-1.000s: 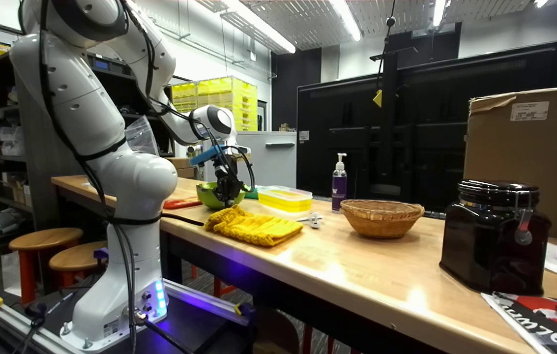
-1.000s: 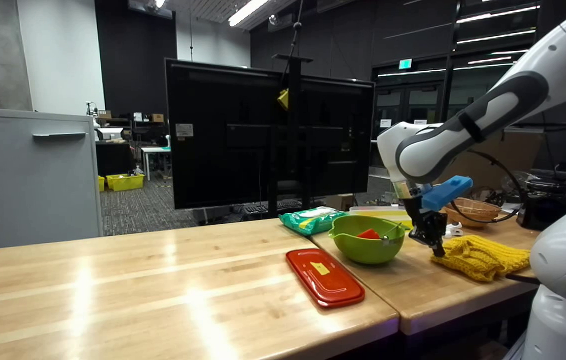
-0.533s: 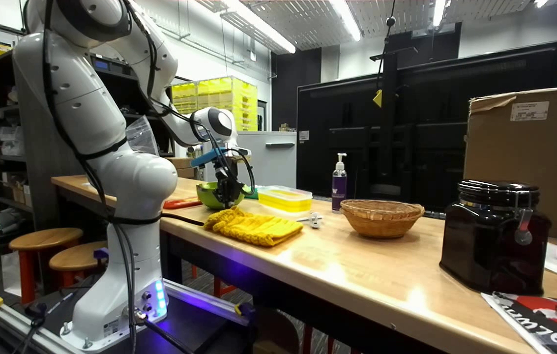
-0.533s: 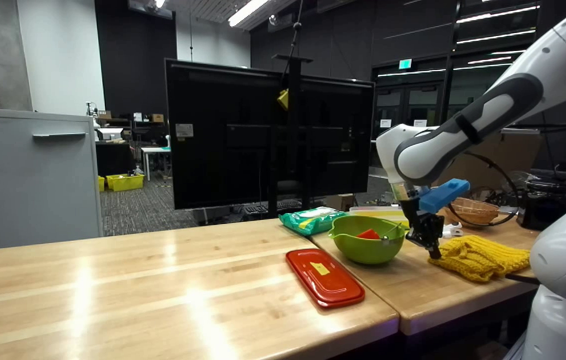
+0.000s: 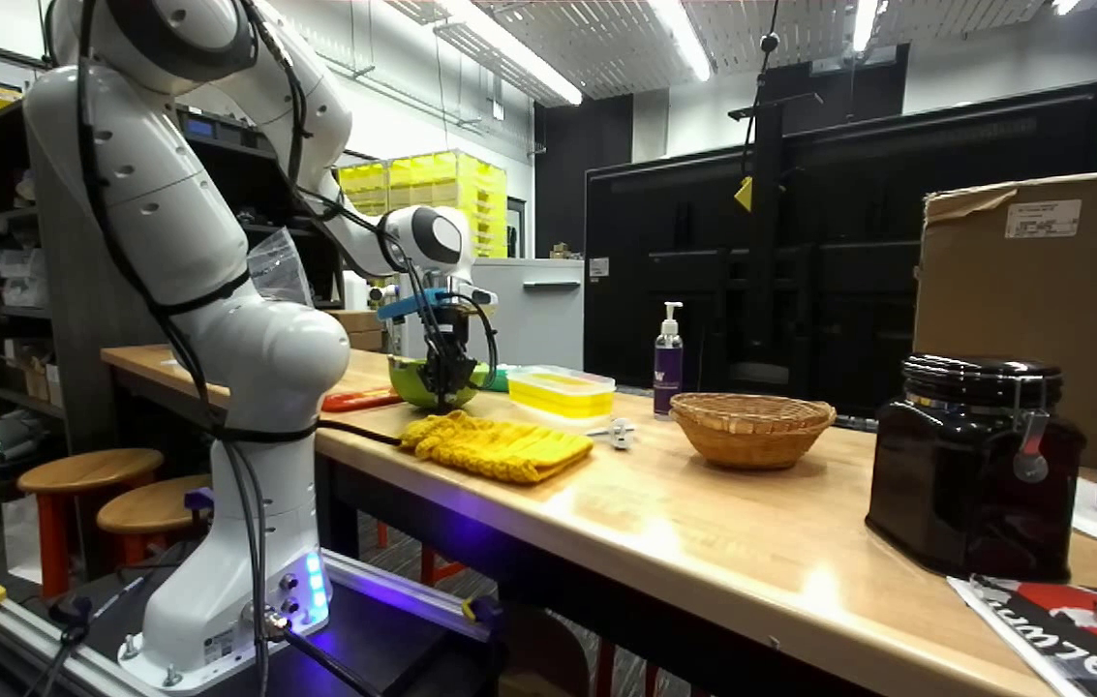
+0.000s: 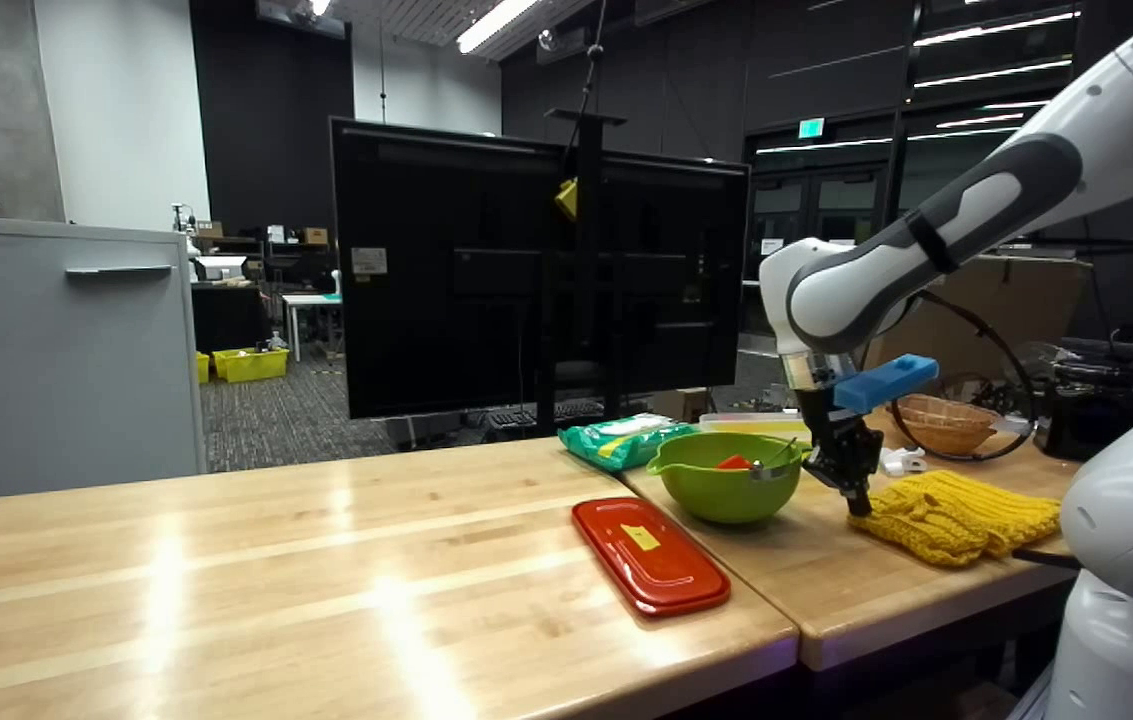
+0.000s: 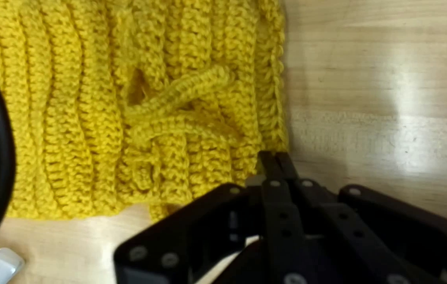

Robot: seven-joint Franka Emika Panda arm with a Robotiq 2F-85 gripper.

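A folded yellow knitted cloth lies near the table's edge, also seen in an exterior view. My black gripper points down at its corner. In the wrist view the gripper has its fingertips nearly together at the cloth edge, and the cloth moves along with them. The gripper appears shut on this edge; the pinch itself is partly hidden. A green bowl with a red thing inside stands right beside the gripper; whether they touch I cannot tell.
A red lid and green packet lie near the bowl. Beyond the cloth are a yellow-filled clear container, white plug, pump bottle, wicker basket and black jar.
In an exterior view my gripper has moved a little left, and the cloth's corner has slid with it. The green bowl has also shifted slightly left.
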